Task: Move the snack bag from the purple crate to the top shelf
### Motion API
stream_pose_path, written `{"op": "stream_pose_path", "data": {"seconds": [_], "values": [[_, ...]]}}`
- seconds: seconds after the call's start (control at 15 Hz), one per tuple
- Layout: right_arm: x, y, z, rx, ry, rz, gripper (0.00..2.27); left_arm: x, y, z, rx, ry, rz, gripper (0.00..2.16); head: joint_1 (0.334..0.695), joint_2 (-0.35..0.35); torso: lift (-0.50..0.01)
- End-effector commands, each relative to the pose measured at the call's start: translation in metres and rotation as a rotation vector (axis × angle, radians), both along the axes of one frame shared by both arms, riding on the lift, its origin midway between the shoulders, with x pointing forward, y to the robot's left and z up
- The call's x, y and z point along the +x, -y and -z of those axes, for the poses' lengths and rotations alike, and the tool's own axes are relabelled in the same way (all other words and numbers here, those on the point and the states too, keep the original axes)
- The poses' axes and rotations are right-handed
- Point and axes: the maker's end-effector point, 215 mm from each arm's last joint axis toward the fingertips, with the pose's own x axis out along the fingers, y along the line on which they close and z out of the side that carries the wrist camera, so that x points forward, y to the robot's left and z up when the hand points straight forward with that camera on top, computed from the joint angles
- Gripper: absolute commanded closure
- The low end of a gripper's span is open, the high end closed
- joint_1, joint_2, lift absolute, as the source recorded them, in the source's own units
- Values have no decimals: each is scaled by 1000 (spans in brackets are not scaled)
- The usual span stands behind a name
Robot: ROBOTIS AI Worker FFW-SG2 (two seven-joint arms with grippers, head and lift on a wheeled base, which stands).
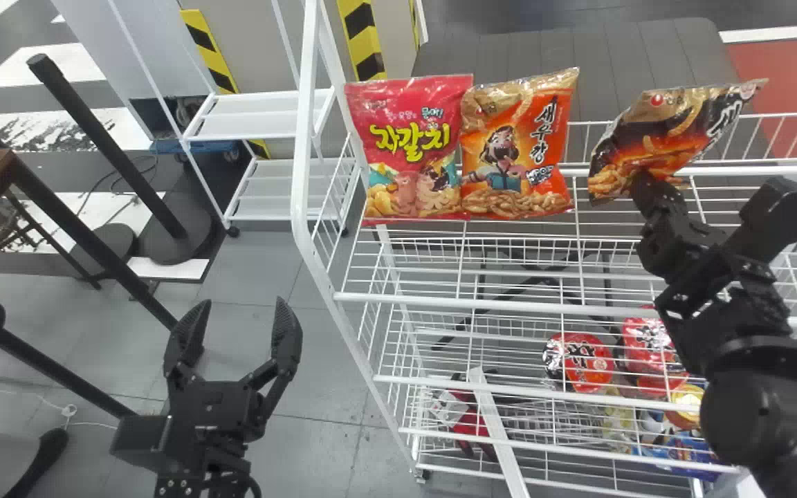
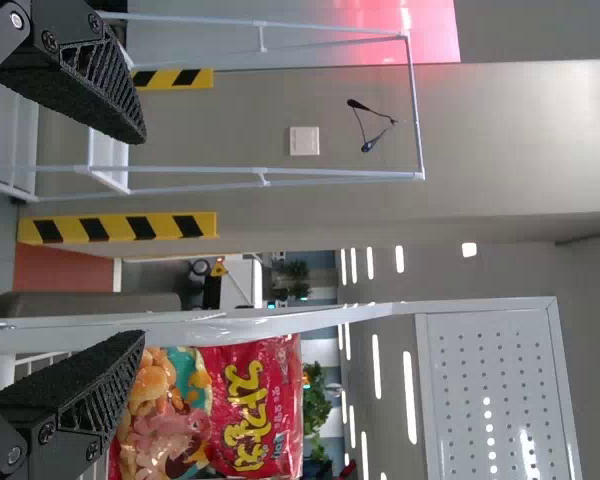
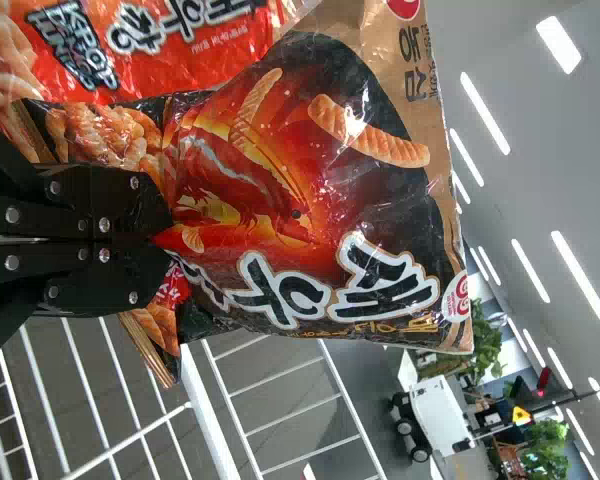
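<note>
Shrimp-snack bag (image 1: 672,131) clenched low in right hand (image 1: 642,182), probably for standing upright beside orange bag (image 1: 517,149); left hand (image 1: 242,311) idle, spread.

The right gripper (image 1: 640,183) is covering part of the snack bag (image 1: 679,124), and the left wrist view is cropping the pink bag (image 2: 242,410).

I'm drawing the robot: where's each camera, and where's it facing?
Head: looks forward and down at white wire shelves; black left arm and right arm show.
Left wrist: looks forward past open black fingers to pink snack bag.
Right wrist: looks forward past black fingers gripping black-orange snack bag.
Head and left wrist share the pink bag.
</note>
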Motion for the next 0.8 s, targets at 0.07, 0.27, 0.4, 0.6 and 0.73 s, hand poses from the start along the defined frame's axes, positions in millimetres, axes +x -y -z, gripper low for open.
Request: {"op": "stream_pose_path", "data": {"seconds": [0.07, 0.27, 0.4, 0.6, 0.73], "values": [[4, 2, 10, -13, -32, 3, 2219, 0, -1, -3, 1, 11, -1, 134, 695, 223, 3], [7, 1, 27, -12, -91, -11, 2219, 0, -1, -2, 1, 10, -1, 134, 695, 220, 3], [8, -2, 31, -14, -114, -18, 2213, 0, -1, -2, 1, 10, -1, 134, 695, 221, 3], [8, -3, 37, -11, -142, -26, 2027, -1, -1, -1, 2, 8, -2, 134, 695, 224, 3], [10, -2, 40, -10, -167, -33, 1973, -1, -2, -1, 2, 10, -2, 134, 695, 226, 3]]}}
